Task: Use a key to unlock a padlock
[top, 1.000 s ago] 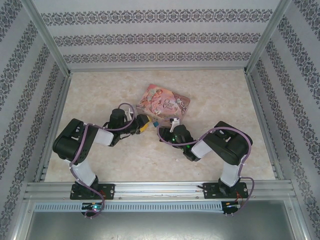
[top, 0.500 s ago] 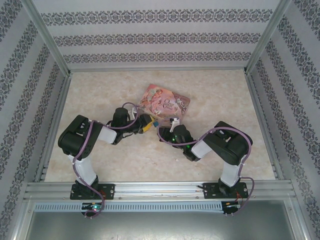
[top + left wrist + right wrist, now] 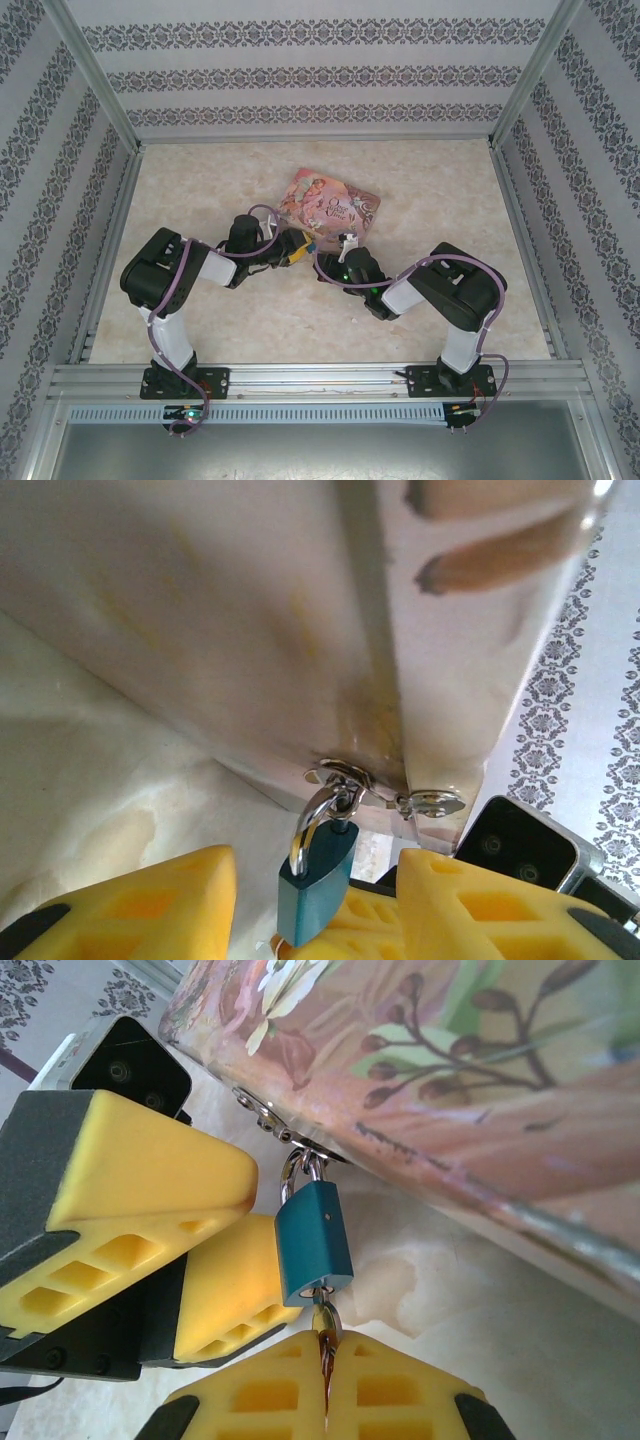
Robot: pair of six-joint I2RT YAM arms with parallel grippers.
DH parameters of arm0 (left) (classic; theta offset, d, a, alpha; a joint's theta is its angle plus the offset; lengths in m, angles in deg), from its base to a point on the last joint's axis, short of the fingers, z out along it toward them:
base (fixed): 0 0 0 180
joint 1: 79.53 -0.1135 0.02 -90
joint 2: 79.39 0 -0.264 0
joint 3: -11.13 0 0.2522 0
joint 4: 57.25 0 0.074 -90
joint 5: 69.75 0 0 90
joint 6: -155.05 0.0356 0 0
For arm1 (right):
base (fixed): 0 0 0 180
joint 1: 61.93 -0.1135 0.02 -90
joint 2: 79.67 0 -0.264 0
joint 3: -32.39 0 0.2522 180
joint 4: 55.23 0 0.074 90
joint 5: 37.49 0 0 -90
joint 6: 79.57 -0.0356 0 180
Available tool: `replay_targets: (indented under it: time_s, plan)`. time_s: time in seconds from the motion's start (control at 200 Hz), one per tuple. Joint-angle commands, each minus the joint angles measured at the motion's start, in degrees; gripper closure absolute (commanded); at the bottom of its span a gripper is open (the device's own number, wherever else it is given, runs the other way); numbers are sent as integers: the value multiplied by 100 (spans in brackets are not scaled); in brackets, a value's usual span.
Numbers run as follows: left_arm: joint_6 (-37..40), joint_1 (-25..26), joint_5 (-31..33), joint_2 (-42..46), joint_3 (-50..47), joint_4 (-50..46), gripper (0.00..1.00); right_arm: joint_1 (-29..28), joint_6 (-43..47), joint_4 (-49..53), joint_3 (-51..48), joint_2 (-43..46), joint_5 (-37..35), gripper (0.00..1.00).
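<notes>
Hanging from the pink tin, the blue padlock sits inside the left gripper, which is open around it. The right gripper is pinched tight on the key under the padlock.

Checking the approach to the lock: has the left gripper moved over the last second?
Yes. In the top view the left gripper has edged rightward, closer to the near corner of the pink tin, which has stayed put.

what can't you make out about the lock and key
Right wrist: the key is mostly hidden between the right fingers; how deep it sits in the padlock unclear.
Left wrist: the padlock's keyhole end faces away, between the left fingers.
Top external: both too small for detail.
</notes>
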Motion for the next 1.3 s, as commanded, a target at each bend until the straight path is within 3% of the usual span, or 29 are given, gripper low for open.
replay_targets:
  time_s: [0.0,0.874,1.299]
  plan:
    - [-45,76,-48,-103,126,278,56,19,-39,-247,190,210,101,100]
    - [-31,124,3,-70,152,243,78,13,-303,-389,39,413,115,100]
    - [75,170,155,360,210,-321,87,48,-83,-173,-348,954,-103,78]
